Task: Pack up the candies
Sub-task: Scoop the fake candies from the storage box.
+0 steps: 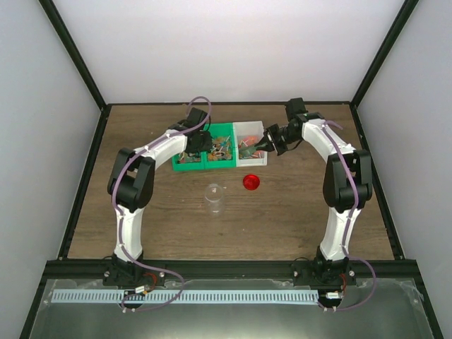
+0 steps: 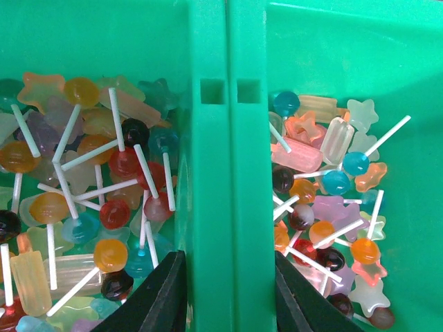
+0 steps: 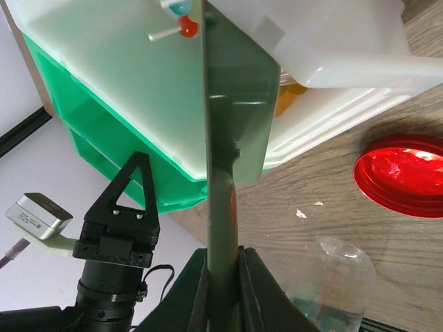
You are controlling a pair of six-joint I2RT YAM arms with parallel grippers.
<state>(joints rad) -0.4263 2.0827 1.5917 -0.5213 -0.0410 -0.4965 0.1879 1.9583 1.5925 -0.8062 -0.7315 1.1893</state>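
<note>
The candies [image 2: 90, 187], small lollipops and star and bar sweets in mixed colours, fill two green bins [image 1: 224, 127] side by side. More candies [image 2: 325, 200] lie in the right-hand bin. My left gripper [image 2: 230, 257] straddles the double wall [image 2: 228, 138] between the bins, one finger pressed to each side. My right gripper [image 3: 223, 252] is shut on the handle of the grey-green scoop [image 3: 225, 124], whose far end reaches over the white bin [image 3: 124, 83]. From above, the left gripper [image 1: 200, 141] is over the green bins and the right gripper [image 1: 268, 141] is by the white bin [image 1: 248, 128].
A clear jar [image 1: 215, 199] stands open on the wooden table in front of the bins, also seen low in the right wrist view [image 3: 332, 277]. The round red lid [image 1: 251, 182] lies flat to its right [image 3: 401, 173]. White walls with black frame bars enclose the table.
</note>
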